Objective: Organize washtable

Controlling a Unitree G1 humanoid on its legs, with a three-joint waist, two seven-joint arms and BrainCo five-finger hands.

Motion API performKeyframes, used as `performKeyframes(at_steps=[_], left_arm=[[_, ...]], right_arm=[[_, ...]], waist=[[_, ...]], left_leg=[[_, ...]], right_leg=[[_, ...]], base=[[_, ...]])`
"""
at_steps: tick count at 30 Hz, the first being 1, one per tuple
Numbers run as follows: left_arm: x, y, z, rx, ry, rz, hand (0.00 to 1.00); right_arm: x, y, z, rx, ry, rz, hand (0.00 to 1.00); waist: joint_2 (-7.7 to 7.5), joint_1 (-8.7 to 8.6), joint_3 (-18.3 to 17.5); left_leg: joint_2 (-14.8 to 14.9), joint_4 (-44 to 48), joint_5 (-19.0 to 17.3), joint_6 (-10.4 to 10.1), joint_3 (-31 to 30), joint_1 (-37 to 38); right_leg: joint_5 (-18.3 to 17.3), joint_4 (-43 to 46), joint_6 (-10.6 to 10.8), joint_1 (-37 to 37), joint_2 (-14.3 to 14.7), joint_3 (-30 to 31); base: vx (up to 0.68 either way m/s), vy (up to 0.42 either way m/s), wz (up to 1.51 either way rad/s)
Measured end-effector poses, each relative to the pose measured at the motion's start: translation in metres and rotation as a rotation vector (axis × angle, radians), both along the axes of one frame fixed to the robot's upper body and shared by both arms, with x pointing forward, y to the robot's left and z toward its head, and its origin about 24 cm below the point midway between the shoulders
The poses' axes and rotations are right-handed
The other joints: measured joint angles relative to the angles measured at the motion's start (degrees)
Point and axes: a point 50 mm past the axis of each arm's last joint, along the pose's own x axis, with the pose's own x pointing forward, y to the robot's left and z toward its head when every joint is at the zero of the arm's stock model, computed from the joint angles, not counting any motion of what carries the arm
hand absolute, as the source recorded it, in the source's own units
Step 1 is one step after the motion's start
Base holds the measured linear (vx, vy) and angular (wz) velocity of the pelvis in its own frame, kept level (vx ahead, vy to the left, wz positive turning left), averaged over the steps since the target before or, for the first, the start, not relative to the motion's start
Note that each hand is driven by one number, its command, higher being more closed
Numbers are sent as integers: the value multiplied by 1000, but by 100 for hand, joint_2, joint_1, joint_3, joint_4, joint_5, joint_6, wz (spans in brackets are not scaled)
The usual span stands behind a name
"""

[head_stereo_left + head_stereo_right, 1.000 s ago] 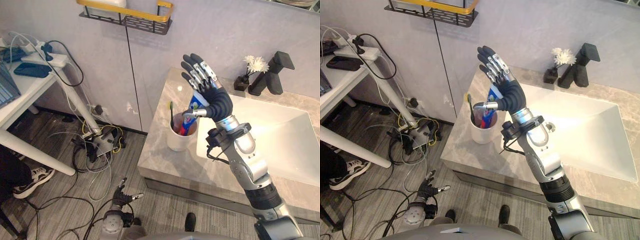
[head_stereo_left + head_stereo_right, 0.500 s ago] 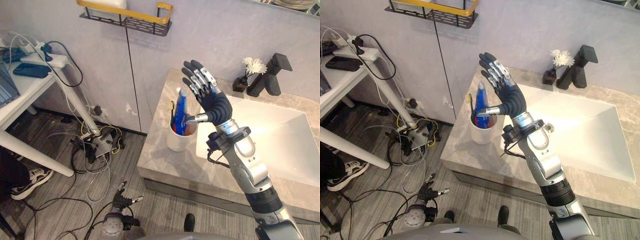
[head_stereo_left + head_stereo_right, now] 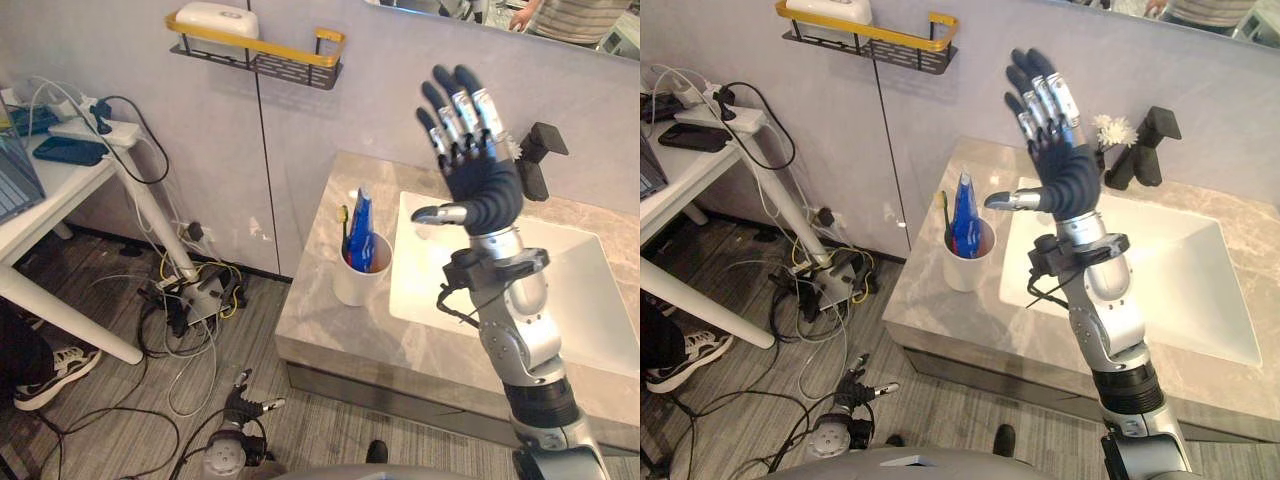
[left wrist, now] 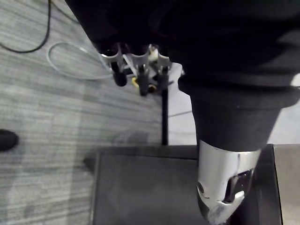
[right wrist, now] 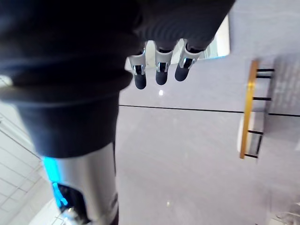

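Note:
A white cup (image 3: 357, 281) stands on the marble countertop (image 3: 320, 320) left of the sink. A blue toothpaste tube (image 3: 360, 234) and a toothbrush (image 3: 344, 226) stand upright in it. High above the sink's left edge my right hand (image 3: 478, 178) is raised and open, fingers straight and spread, thumb (image 3: 437, 213) pointing toward the cup, holding nothing. In the right wrist view its fingers (image 5: 160, 71) point at the bare wall. My left hand (image 3: 241, 408) hangs low over the floor, open and empty, its fingers (image 4: 136, 71) relaxed.
A white sink basin (image 3: 560, 300) lies right of the cup, with a black faucet (image 3: 1145, 150) and a small vase of white flowers (image 3: 1112, 130) behind it. A black and yellow wall shelf (image 3: 262, 45) holds a white item (image 3: 212, 17). A white table (image 3: 60, 190) and tangled cables (image 3: 195, 295) are at left.
The toothpaste tube left my right hand and now stands in the cup. The open right hand rose up and to the right, away from the cup. The camera tilted up slightly.

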Motion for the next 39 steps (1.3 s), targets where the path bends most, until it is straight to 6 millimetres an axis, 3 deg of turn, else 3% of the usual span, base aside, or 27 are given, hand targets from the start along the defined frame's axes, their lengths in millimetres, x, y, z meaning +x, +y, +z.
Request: performKeyframes(at_steps=[4,13,17,22,28,31,36,39], left_arm=[[0,0,0,2,0,-2,0],[0,-1,-1,6,4,-9,0],[-1,-1,-3,6,15,-7,0],[-6,2,-7,7,37,20,0],[-14,5,-12,8,71,55,0],[-15,4,-12,11,72,59,0],[-15,0,-13,-5,73,67,0],[-19,0,-15,-12,91,66,0]], right_arm=[[-8,-11,12,37,-74,-45,0],[-13,-42,15,109,-101,-196,0],[-36,-75,18,170,-166,-361,0],[-65,-115,1,262,-144,-600,0],[-108,-156,-46,344,42,-956,0],[-120,-163,-72,365,166,-1076,0],[-147,-167,-144,414,559,-1238,0],[-162,-164,-166,376,717,-1274,0]], waist=[[2,-72,-1],[116,-82,-110],[117,-109,-147],[134,-267,-265],[237,-476,-365],[268,-567,-384],[290,-700,-368],[329,-705,-337]], left_leg=[[0,-1,0,0,14,34],[0,-10,0,0,23,47],[0,-10,-1,0,28,52],[2,-16,-3,0,60,61],[19,-74,-9,-8,250,142],[28,-72,-20,-20,315,148],[40,-33,-86,-16,548,237],[59,100,-228,-7,774,273]], right_leg=[[0,0,0,22,0,7],[0,0,0,22,2,13],[-1,0,0,21,1,16],[-5,-1,1,7,4,32],[-13,-1,-11,-65,42,206],[-13,-1,-13,-105,58,280],[27,-1,-22,-185,99,524],[24,-1,-32,-187,143,753]], base=[[0,0,0],[0,0,0],[0,0,0],[-7,-1,-4],[0,-4,-16],[5,-4,-15],[7,2,-23],[-10,20,-40]])
